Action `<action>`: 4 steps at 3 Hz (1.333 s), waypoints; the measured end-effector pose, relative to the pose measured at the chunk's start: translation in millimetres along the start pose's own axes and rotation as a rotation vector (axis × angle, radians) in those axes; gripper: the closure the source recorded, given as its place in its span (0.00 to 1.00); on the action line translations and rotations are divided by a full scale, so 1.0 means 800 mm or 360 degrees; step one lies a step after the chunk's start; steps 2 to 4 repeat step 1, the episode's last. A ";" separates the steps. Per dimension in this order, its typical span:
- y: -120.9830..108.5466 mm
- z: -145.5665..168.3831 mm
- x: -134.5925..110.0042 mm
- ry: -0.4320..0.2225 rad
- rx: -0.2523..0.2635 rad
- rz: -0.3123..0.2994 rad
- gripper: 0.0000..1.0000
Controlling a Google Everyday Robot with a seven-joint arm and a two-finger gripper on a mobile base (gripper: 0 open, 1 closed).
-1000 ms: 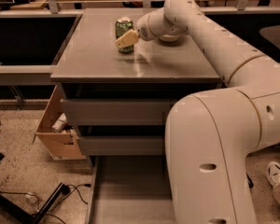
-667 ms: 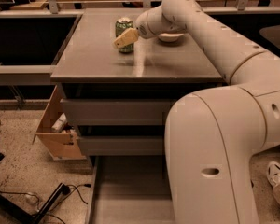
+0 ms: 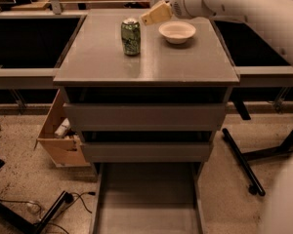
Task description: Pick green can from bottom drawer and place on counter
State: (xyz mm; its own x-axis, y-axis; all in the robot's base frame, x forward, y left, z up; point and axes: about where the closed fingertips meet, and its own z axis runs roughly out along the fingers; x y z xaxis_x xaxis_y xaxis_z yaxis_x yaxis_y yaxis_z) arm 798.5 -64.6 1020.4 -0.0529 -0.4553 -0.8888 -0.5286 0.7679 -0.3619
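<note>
The green can [image 3: 131, 36] stands upright on the grey counter [image 3: 146, 62], left of centre and toward the back. My gripper [image 3: 152, 16] hangs just above and to the right of the can's top, apart from it, open and empty. Its pale fingers [image 3: 157, 13] point down to the left. The bottom drawer [image 3: 147, 204] is pulled out at the foot of the cabinet, and the part of its flat grey floor in view is bare.
A white bowl [image 3: 177, 31] sits on the counter to the right of the can, under my wrist. The two upper drawers [image 3: 145, 117] are closed. A cardboard box [image 3: 58, 135] lies on the floor to the left, cables [image 3: 49, 208] near it, and a black stand leg [image 3: 241, 160] to the right.
My gripper was open beside the can on the counter before. Now it has moved up and to the right, leaving the can standing alone.
</note>
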 end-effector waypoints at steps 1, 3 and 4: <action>-0.005 -0.104 -0.004 -0.0078 0.0114 -0.0053 0.00; -0.005 -0.104 -0.004 -0.0078 0.0114 -0.0053 0.00; -0.005 -0.104 -0.004 -0.0078 0.0114 -0.0053 0.00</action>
